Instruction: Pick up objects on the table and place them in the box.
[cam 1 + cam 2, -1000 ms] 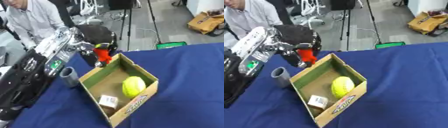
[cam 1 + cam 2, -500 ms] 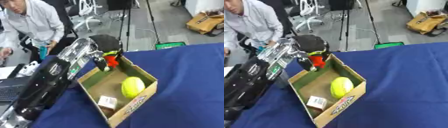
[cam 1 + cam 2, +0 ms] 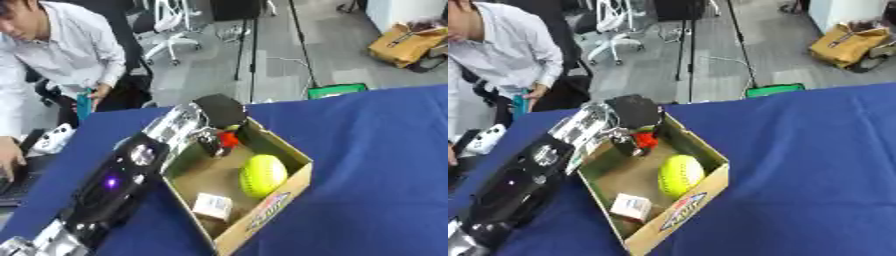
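The left hand (image 3: 219,116) is curled round a small red object (image 3: 228,139), held just inside the far left corner of the box (image 3: 289,150) (a yellow ball (image 3: 262,175) and a small white carton (image 3: 213,205) already lie within). Best to lower it toward the bare floor before opening the fingers, clear of the ball. The right hand is out of sight.

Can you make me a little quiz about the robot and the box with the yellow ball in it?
1. True or false: the yellow ball lies inside the cardboard box.
2. What colour is the thing that the left hand holds over the box? A green, B red, C white.
3. Fill in: the small white carton sits in the box's ____ end, nearer the robot than the ball.

Key: 1 true; 2 B, the red thing; 3 near.
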Controlling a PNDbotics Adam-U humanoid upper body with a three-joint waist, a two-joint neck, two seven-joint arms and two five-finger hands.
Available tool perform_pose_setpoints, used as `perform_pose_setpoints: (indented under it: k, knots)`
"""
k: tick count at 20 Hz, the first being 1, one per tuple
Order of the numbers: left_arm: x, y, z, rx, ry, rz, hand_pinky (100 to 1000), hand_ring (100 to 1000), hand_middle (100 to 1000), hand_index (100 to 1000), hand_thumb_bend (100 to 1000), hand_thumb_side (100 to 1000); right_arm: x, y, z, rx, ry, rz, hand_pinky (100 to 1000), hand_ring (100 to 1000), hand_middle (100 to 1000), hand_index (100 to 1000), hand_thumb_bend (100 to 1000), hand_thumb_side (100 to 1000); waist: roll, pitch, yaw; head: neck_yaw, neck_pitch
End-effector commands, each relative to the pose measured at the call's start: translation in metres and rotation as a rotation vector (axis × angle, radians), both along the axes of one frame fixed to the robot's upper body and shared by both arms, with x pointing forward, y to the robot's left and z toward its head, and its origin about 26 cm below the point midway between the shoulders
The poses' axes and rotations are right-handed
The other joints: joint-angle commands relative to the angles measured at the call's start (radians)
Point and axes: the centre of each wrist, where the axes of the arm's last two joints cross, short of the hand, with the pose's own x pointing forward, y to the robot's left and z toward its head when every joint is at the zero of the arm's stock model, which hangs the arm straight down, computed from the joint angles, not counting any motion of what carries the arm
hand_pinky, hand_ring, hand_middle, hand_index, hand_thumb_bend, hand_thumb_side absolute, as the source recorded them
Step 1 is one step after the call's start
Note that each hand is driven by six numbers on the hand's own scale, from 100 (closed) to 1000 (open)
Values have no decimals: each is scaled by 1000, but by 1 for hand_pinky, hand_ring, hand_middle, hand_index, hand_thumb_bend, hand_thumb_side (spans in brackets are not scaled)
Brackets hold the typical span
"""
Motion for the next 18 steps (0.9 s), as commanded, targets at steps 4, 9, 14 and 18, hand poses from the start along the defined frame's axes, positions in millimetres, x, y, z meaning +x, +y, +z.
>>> perform_pose_setpoints:
  k: [4, 9, 14, 18]
  knots:
    - [1, 2, 9, 106, 115, 1, 546, 770, 802, 795, 703, 474, -4, 0, 9, -15, -33, 3, 618, 474, 350, 461, 100, 590, -10, -15, 4, -7, -8]
    - [-9, -2, 22, 133, 279, -33, 898, 991, 999, 957, 814, 752, -4, 0, 10, -15, -34, 0, 617, 474, 350, 461, 100, 590, -12, -18, 9, -17, -4]
    - [-19, -3, 35, 137, 345, -44, 1000, 1000, 1000, 1000, 829, 765, -4, -1, 9, -14, -32, -5, 617, 473, 350, 460, 100, 589, -14, -21, 13, -27, 0]
    - [-25, -4, 42, 120, 329, -63, 1000, 1000, 1000, 1000, 841, 771, -4, -2, 9, -12, -30, -7, 617, 474, 350, 460, 100, 590, -16, -23, 18, -37, 4]
